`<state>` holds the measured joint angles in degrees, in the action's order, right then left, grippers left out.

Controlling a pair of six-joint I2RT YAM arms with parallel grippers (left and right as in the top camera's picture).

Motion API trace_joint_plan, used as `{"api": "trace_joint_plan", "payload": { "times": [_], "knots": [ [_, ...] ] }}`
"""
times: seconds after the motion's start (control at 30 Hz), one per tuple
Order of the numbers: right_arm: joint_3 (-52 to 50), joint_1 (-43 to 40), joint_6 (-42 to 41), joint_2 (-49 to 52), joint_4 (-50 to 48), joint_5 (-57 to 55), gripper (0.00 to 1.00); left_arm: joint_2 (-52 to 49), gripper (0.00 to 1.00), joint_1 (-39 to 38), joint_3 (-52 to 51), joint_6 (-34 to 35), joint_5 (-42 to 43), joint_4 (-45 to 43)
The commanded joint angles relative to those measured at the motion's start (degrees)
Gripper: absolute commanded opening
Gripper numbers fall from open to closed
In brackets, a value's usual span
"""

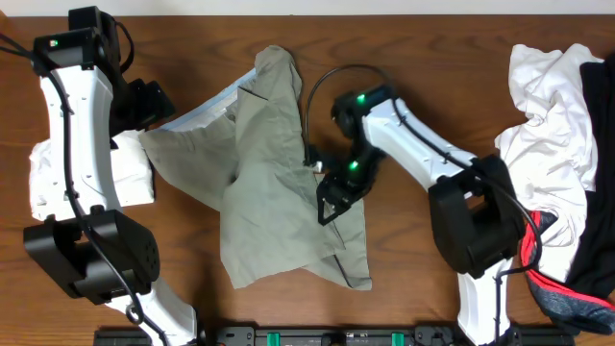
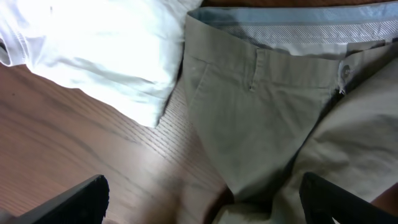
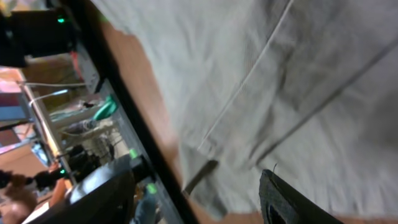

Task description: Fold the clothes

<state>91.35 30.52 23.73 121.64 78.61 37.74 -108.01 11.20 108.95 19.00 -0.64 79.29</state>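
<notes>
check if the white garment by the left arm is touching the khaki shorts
Touching. The left wrist view shows the white garment lying against the waistband corner of the khaki shorts, with no gap between them at the top of the picture.

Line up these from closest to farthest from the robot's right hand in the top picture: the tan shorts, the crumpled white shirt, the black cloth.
From the right hand:
1. The khaki fabric shorts, right underneath it, mid-table.
2. The crumpled white shirt, off to the right.
3. The black garment, at the far right edge.

Dk wood-grain table [image 1: 423, 58] w/ pale wall [image 1: 432, 5] behind.
</notes>
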Motion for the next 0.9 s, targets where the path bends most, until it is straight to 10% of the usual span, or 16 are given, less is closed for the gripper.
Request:
{"api": "trace_joint_plan", "payload": {
  "times": [0.0, 0.87],
  "knots": [
    [-4.1, 0.5, -3.8, -1.5, -2.8, 0.3, 0.63, -0.3, 0.98, -0.1, -0.3, -1.0, 0.0, 0.2],
    [-19.0, 1.1, -13.7, -1.5, -21.4, -1.9, 0.66, -0.3, 0.98, -0.1, -0.3, -1.0, 0.1, 0.0]
  ]
}}
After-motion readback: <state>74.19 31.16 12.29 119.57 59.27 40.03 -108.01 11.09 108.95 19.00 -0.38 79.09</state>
